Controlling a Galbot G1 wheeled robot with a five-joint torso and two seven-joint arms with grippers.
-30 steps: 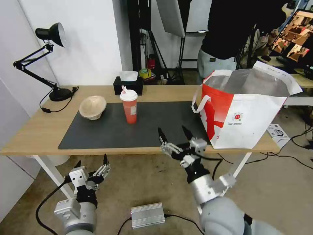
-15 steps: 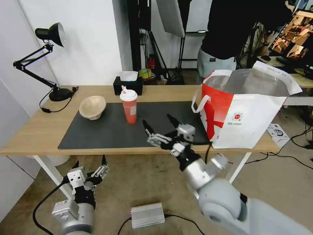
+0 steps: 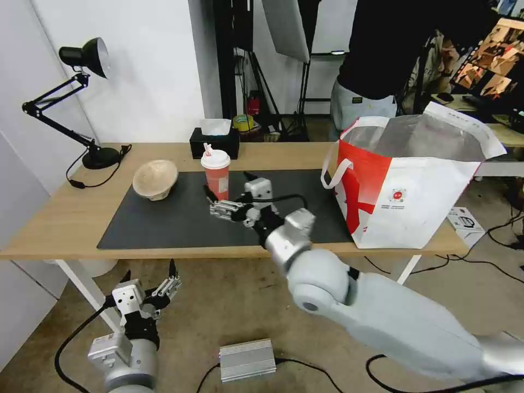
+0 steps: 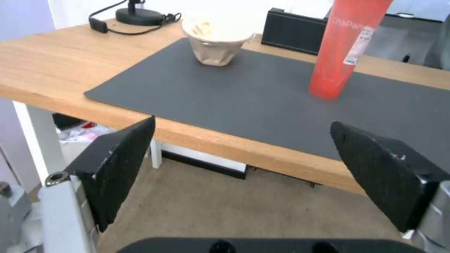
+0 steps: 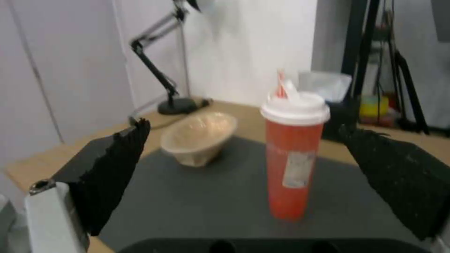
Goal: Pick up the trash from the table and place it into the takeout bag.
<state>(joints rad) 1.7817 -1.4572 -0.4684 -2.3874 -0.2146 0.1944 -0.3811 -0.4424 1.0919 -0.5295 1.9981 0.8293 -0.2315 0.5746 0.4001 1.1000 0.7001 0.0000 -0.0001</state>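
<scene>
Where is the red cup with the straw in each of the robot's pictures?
Head view: the red drink cup stands on the dark mat, just beyond the open right gripper.
Left wrist view: the cup is far back on the mat, its lid cut off.
Right wrist view: the cup stands in the middle, between the fingers.
Shared landmark: the beige bowl on the mat's edge.

Black desk lamp (image 3: 82, 103) far left. Black tissue box (image 3: 214, 143) far middle, white tissue poking up. Silver metal box (image 3: 247, 359) on floor, near. Person in black top (image 3: 398, 49) far right.
</scene>
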